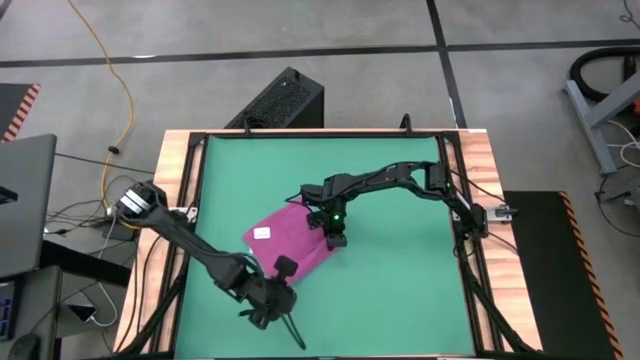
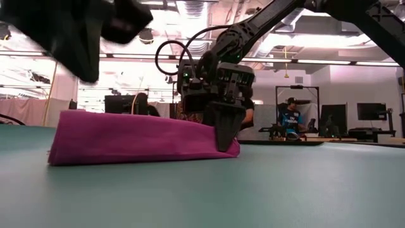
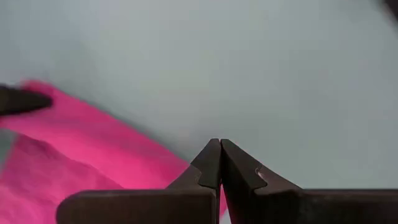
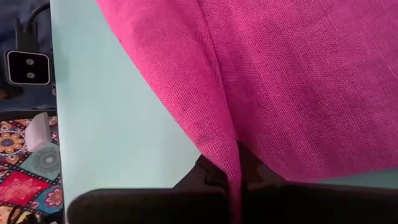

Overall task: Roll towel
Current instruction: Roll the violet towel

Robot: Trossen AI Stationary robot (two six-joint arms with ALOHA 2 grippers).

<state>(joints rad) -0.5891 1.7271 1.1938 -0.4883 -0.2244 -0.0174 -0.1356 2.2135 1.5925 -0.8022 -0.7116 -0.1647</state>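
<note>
The magenta towel (image 1: 288,243) lies folded and flat on the green mat (image 1: 400,280), with its white tag (image 1: 262,233) on top. My right gripper (image 1: 335,238) stands at the towel's right corner, shut on the cloth; it also shows in the low view (image 2: 224,142). My left gripper (image 1: 275,298) hangs above the mat at the towel's near side, shut and empty, with its fingertips (image 3: 219,146) closed together and the towel (image 3: 74,168) beside and below them. My right gripper pinches a raised fold of the towel (image 4: 227,152) at its right corner between the two fingers. The fingers (image 2: 226,130) come from above and point down. The pinched corner sits low at the mat, and the towel (image 2: 133,139) lies flat on the mat.
A raised black frame (image 1: 195,200) and wooden table edges surround the mat. Bare mat lies to the right of the towel and beyond it. A black box (image 1: 280,100) stands on the floor beyond the far edge. People (image 2: 291,120) sit at desks in the room behind.
</note>
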